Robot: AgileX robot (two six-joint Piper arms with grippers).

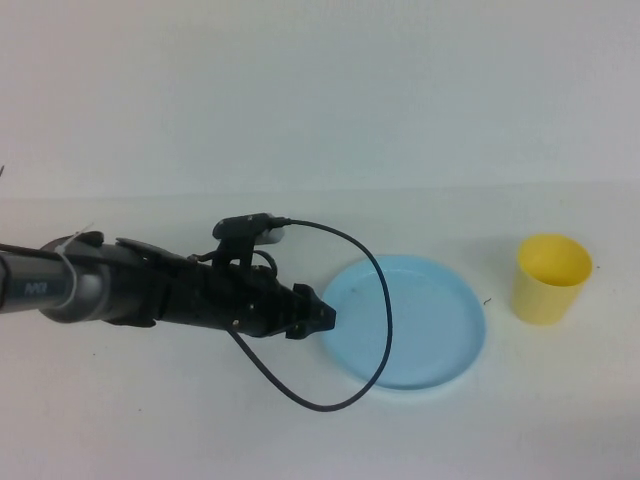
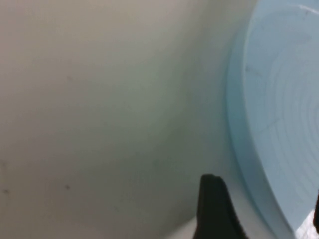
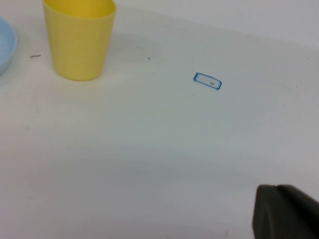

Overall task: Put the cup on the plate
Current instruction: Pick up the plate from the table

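Observation:
The yellow cup [image 1: 550, 278] stands upright on the white table, to the right of the light blue plate [image 1: 440, 340] and clear of it. My left gripper [image 1: 326, 318] reaches in from the left and sits at the plate's left rim. In the left wrist view this gripper [image 2: 264, 191] is open, its dark fingers [image 2: 214, 214] spread on either side of the plate's rim [image 2: 239, 124]. My right gripper [image 3: 276, 188] does not show in the high view; its wrist view shows it shut and empty above bare table, well away from the cup [image 3: 79, 40].
A black cable [image 1: 385, 300] from the left arm's wrist camera loops over the plate's left half. A small blue rectangle mark [image 3: 207, 81] lies on the table near the cup. A sliver of the plate [image 3: 5, 47] shows beside the cup.

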